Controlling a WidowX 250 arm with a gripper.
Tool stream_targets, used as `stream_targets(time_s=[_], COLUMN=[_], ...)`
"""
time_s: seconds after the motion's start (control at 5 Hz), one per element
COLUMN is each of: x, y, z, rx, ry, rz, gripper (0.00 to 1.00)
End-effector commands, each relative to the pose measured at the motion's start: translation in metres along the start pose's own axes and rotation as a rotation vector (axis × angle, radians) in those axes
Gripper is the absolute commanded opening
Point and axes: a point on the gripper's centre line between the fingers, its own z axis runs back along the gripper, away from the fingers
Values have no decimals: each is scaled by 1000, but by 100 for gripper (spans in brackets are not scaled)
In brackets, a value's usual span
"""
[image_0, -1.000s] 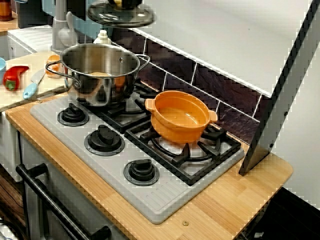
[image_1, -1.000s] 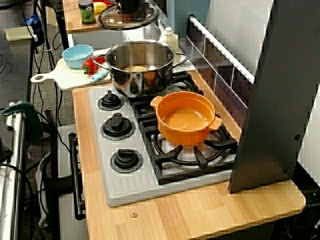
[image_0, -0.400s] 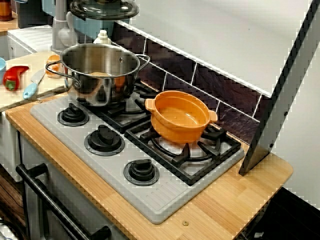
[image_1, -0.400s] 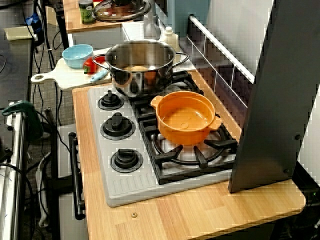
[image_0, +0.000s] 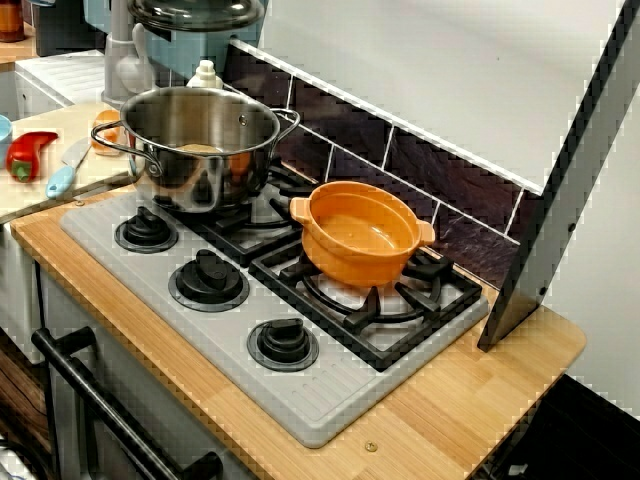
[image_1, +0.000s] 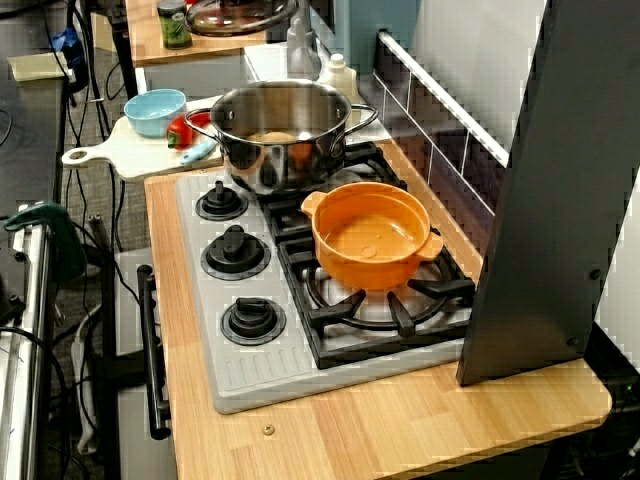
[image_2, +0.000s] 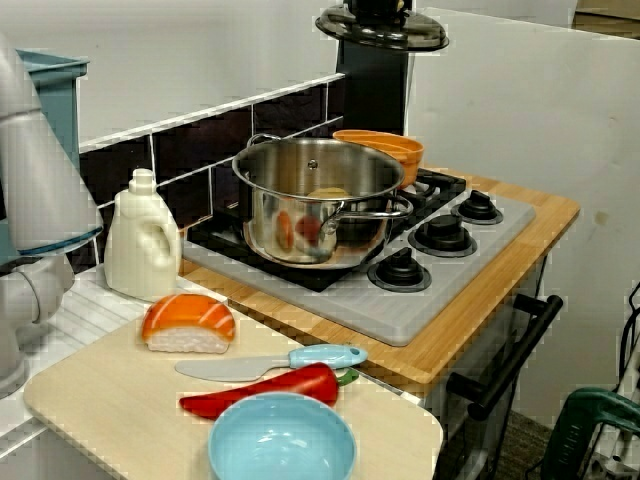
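A glass lid (image_2: 382, 28) with a dark rim hangs in the air high above the stove, level. My gripper (image_2: 378, 6) is shut on its knob, mostly cut off by the top edge of the view from the cutting-board side. The lid (image_0: 195, 12) also shows at the top edge of the stove-front view, and the lid (image_1: 240, 12) sits at the top of the high view. Below and nearer stands an uncovered steel pot (image_0: 200, 145) on the back-left burner with something pale inside. An empty orange pot (image_0: 360, 232) sits on the right burner.
A cutting board (image_2: 100, 410) beside the stove carries a salmon sushi piece (image_2: 188, 322), a blue-handled knife (image_2: 270, 363), a red pepper (image_2: 260, 392) and a blue bowl (image_2: 282, 440). A white bottle (image_2: 142, 245) stands by the tiled wall. A dark slanted panel (image_1: 540, 200) flanks the stove.
The lid has drifted left and back in the stove-front view, away from the steel pot. The pots have not moved.
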Motion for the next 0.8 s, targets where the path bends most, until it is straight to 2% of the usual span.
stream_targets(time_s=[0.0,0.4,0.6], x=[12,15,16], y=[26,44,50], z=[10,1,-1], rx=[13,49,50], ry=[-68,-75,-73], rz=[61,87,96], gripper=[0,0,0])
